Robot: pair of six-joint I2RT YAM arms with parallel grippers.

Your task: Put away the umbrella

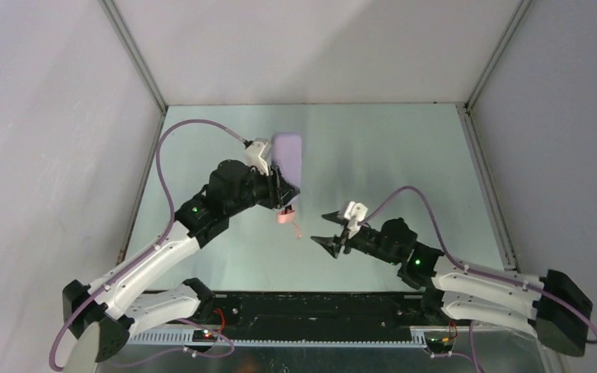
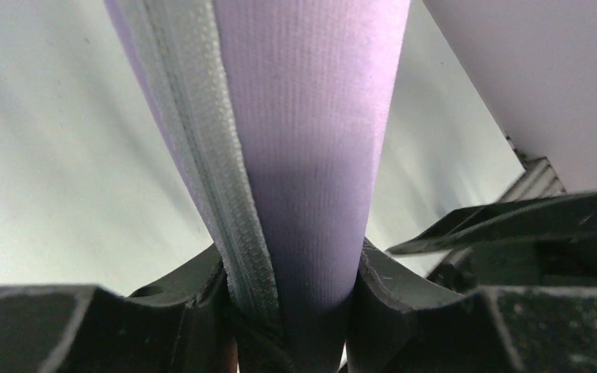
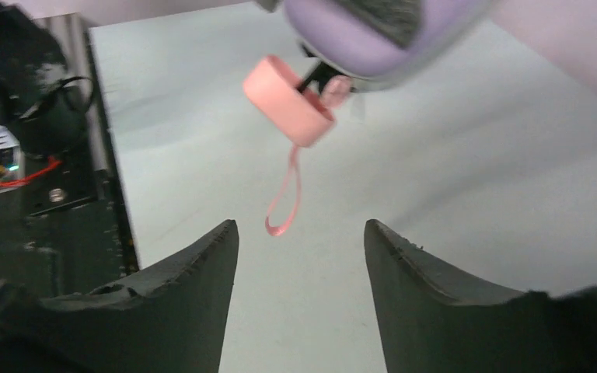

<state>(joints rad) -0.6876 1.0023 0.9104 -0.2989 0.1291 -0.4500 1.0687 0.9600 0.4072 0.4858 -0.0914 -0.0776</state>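
**Operator:** Dark fingers [image 3: 179, 303] fill the lower edge of the right wrist view. Report surroundings.

**Unit:** Pale table [image 1: 404, 155] lies below. Nothing stands between my right gripper [image 3: 301, 227] and the target.

**Operator:** Gripper states?

**Unit:** My right gripper is released, jaws spread, touching nothing. My left gripper [image 1: 284, 194] is clenched on the lilac case [image 1: 289, 155], held off the table at centre frame.

**Operator:** Umbrella position?

**Unit:** The umbrella [image 1: 285, 217] shows only its pink handle [image 3: 288, 101], which protrudes from the case's lower end at upper centre. Its strap [image 3: 284, 194] hangs toward the gap between my right fingers without touching them.
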